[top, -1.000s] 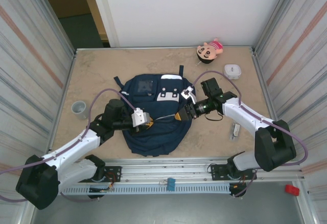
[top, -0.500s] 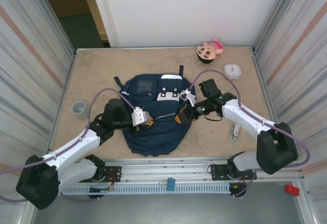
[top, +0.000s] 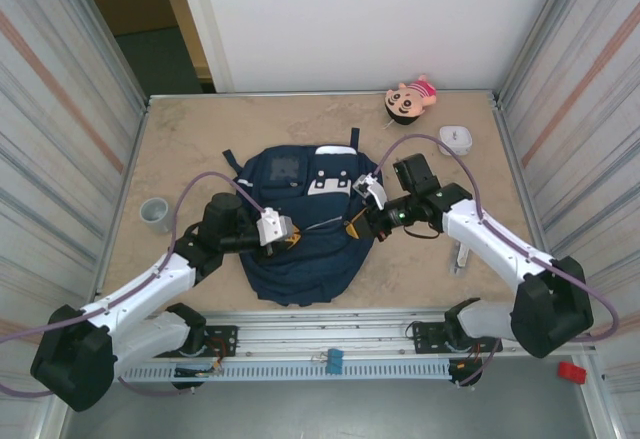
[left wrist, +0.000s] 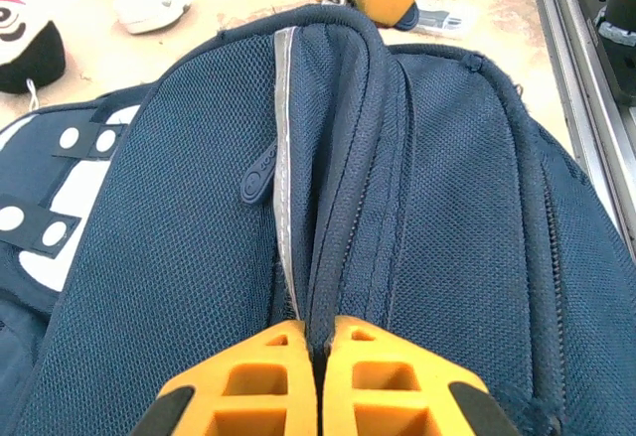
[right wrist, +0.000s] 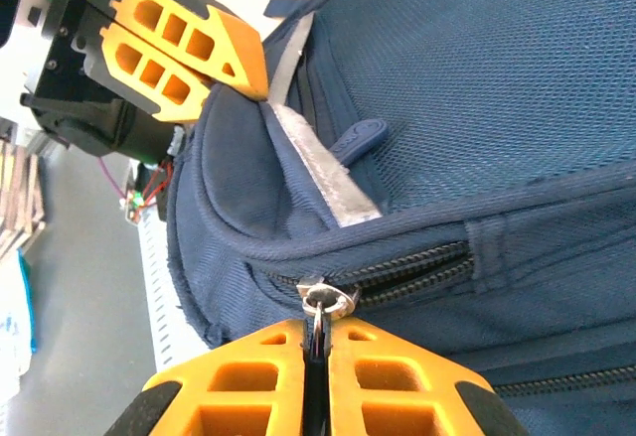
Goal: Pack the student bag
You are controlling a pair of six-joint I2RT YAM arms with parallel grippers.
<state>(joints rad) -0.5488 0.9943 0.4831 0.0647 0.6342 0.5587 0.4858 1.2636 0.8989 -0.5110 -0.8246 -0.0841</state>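
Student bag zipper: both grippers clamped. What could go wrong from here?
1. The right gripper pinches only the small metal zipper pull at its fingertips; it may slip out.
2. The left gripper clamps just a fabric fold of the student bag; the bag could drag instead of unzipping.

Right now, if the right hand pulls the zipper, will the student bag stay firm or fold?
Probably floppy: the student bag puckers into a ridge where the left hand pinches it. Unlikely to roll or tip: it lies flat and wide.

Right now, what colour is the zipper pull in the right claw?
Silver metal zipper pull on the navy student bag; right wrist view shows it best.
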